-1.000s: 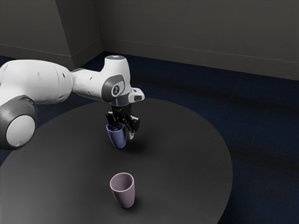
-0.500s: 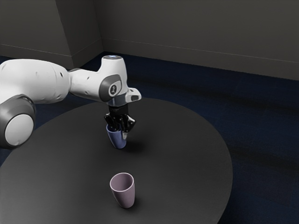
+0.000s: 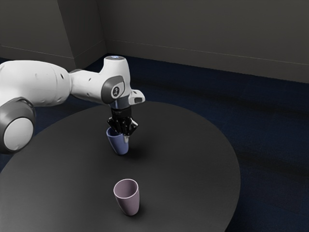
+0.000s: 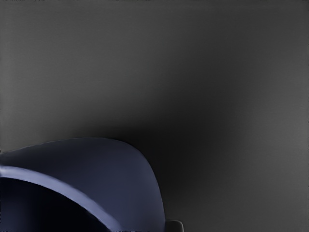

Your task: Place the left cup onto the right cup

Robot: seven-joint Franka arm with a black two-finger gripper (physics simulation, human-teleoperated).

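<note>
Nearest thing: a pale mauve tapered cup (image 3: 127, 195) stands upright on the near part of the round matte black table (image 3: 193, 159). Nothing rests on it or in it.
Task's thing: a dark blue tapered cup (image 3: 118, 142) is further back on the table, well apart from the mauve one and leaning a little. In the wrist view its rim and outer wall (image 4: 96, 169) sit just under the hand.
Gripper: the black two-finger gripper (image 3: 123, 131) comes down on the blue cup from above. Its jaws are drawn narrow and pinch the cup's wall at the rim, apparently one finger inside and one outside.
Done so far: the grasp looks made.
Uncertain: I cannot tell whether the blue cup's base has left the table; its shadow lies close beside it.
Left to do: raise the blue cup, carry it toward the mauve cup, line it up above that rim, lower it on and let go.
Progress: early, by my judgement; the carrying and stacking are all ahead.
Arm: the glossy white jointed arm (image 3: 48, 92) reaches in from the exterior view's left.
Writing: neither cup carries a label or brand. A small round emblem (image 3: 116, 91) on the arm's wrist joint is too small to read.
Background: the dark blue floor (image 3: 260, 106) and the plain grey wall (image 3: 193, 29) bear no lettering.
</note>
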